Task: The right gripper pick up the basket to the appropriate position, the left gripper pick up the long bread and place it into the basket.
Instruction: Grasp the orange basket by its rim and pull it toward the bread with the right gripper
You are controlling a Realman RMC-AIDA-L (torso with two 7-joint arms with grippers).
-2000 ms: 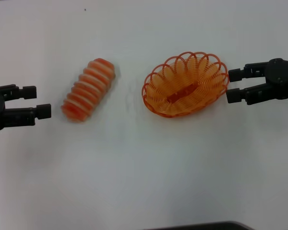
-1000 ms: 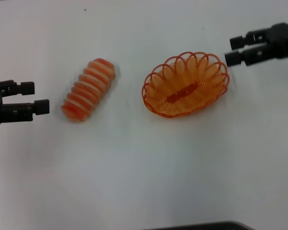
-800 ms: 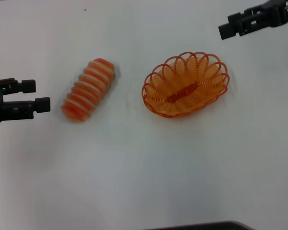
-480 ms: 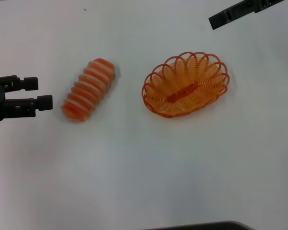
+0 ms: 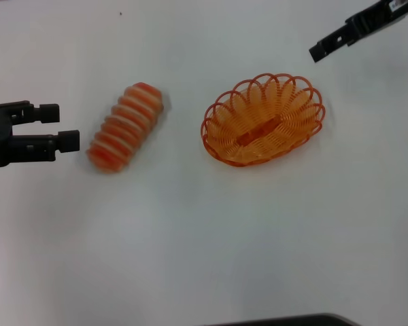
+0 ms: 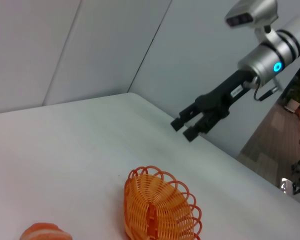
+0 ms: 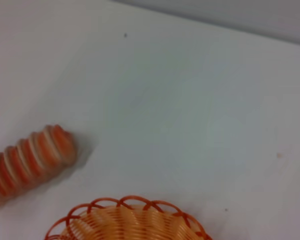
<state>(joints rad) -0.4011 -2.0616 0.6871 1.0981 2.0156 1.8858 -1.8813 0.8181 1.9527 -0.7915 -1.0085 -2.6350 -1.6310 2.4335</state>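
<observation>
The long bread (image 5: pixel 126 127), orange with cream stripes, lies on the white table (image 5: pixel 190 231) left of centre. The empty orange wire basket (image 5: pixel 285 109) stands to its right. My left gripper (image 5: pixel 61 127) is open and level with the bread's near end, a short gap to its left. My right gripper (image 5: pixel 319 49) is raised beyond the basket's far right rim, clear of it. In the left wrist view the right gripper (image 6: pixel 186 128) hangs above the basket (image 6: pixel 160 207) with its fingers slightly apart, and the bread (image 6: pixel 42 232) shows at the edge. The right wrist view shows the bread (image 7: pixel 30 160) and the basket's rim (image 7: pixel 130 205).
The table is bare white apart from these two things. A dark edge (image 5: pixel 285 320) shows at the near side of the head view. A grey wall (image 6: pixel 90 45) stands behind the table.
My right gripper has moved from beside the basket's right rim to the far right. My left gripper has edged a little toward the bread. Basket and bread have not moved.
</observation>
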